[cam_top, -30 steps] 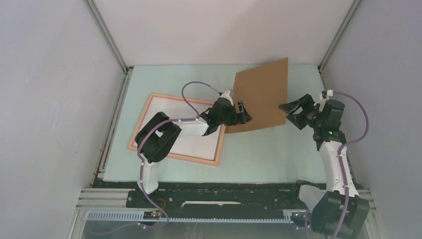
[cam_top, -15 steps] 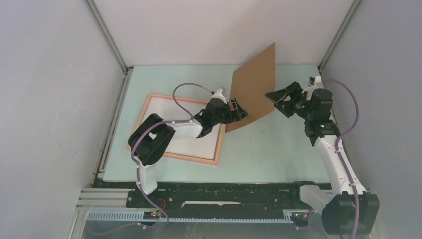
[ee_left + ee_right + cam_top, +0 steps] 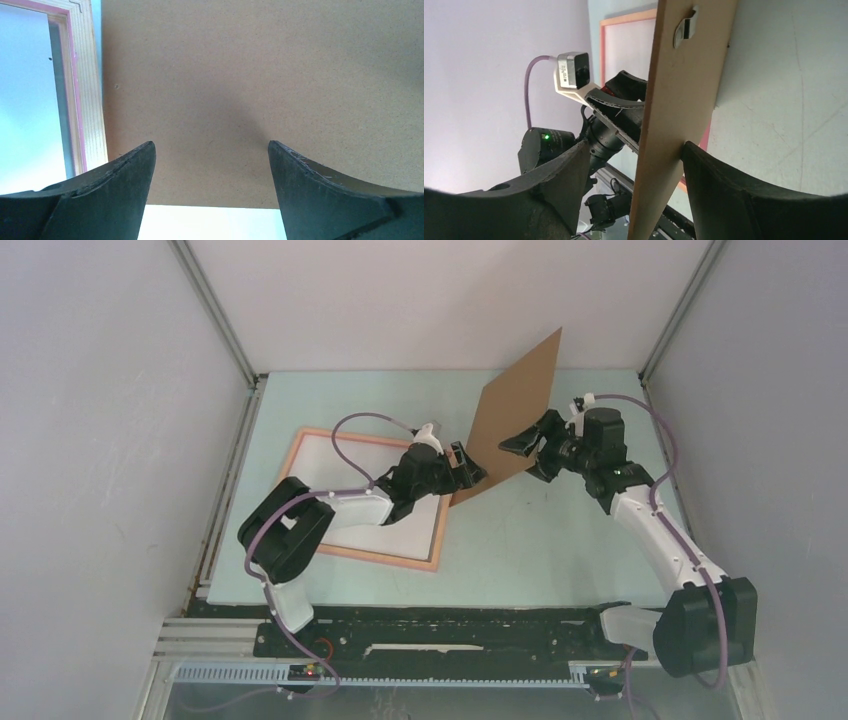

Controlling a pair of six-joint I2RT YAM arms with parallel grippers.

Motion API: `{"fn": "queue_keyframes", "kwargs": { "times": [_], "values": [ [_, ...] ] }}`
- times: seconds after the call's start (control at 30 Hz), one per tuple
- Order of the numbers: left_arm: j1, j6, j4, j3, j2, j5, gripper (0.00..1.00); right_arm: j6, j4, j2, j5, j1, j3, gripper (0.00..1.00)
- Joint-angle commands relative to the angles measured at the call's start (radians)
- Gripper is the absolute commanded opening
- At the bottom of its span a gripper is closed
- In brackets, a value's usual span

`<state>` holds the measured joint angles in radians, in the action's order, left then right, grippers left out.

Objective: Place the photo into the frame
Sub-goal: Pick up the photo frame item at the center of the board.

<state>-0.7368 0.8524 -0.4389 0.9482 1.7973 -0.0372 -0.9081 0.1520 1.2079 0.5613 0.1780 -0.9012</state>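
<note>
The salmon-pink frame (image 3: 297, 532) lies flat at the left of the table, with a white sheet (image 3: 330, 475) inside it. No dark blue print shows, so I cannot tell if that sheet is the photo. The brown backing board (image 3: 515, 405) stands tilted up on its lower edge, just right of the frame. My left gripper (image 3: 470, 466) is open at the board's lower left. In the left wrist view the board (image 3: 260, 75) fills the view beyond the open gripper (image 3: 212, 150). My right gripper (image 3: 525, 445) is open. Its jaws straddle the board (image 3: 674, 100), and the right finger (image 3: 734, 200) touches it.
A metal clip (image 3: 685, 27) sits on the board's face. The frame's rail (image 3: 85, 75) lies left of the left gripper. Grey walls and metal posts enclose the pale green table (image 3: 540, 540). A black rail runs along the near edge.
The right gripper has swung left from the table's right side to straddle the board's edge. The board has tipped up steeper. The left gripper has shifted slightly left.
</note>
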Motion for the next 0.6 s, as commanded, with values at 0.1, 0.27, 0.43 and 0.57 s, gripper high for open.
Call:
{"fn": "queue_keyframes", "kwargs": {
  "times": [0.1, 0.27, 0.43, 0.57],
  "values": [
    [-0.023, -0.059, 0.09, -0.047, -0.008, -0.074, 0.9, 0.141, 0.232, -0.013, -0.196, 0.053, -0.175, 0.62],
    [-0.023, -0.059, 0.062, -0.065, -0.023, -0.08, 0.92, 0.214, 0.28, 0.017, -0.246, 0.06, -0.208, 0.52],
    [-0.023, -0.069, 0.094, -0.093, -0.131, -0.069, 0.95, 0.31, 0.317, 0.009, -0.339, 0.059, -0.22, 0.38],
    [-0.023, -0.078, 0.169, -0.131, -0.263, -0.043, 0.96, 0.379, 0.346, -0.008, -0.404, 0.061, -0.227, 0.26]
  ]
}}
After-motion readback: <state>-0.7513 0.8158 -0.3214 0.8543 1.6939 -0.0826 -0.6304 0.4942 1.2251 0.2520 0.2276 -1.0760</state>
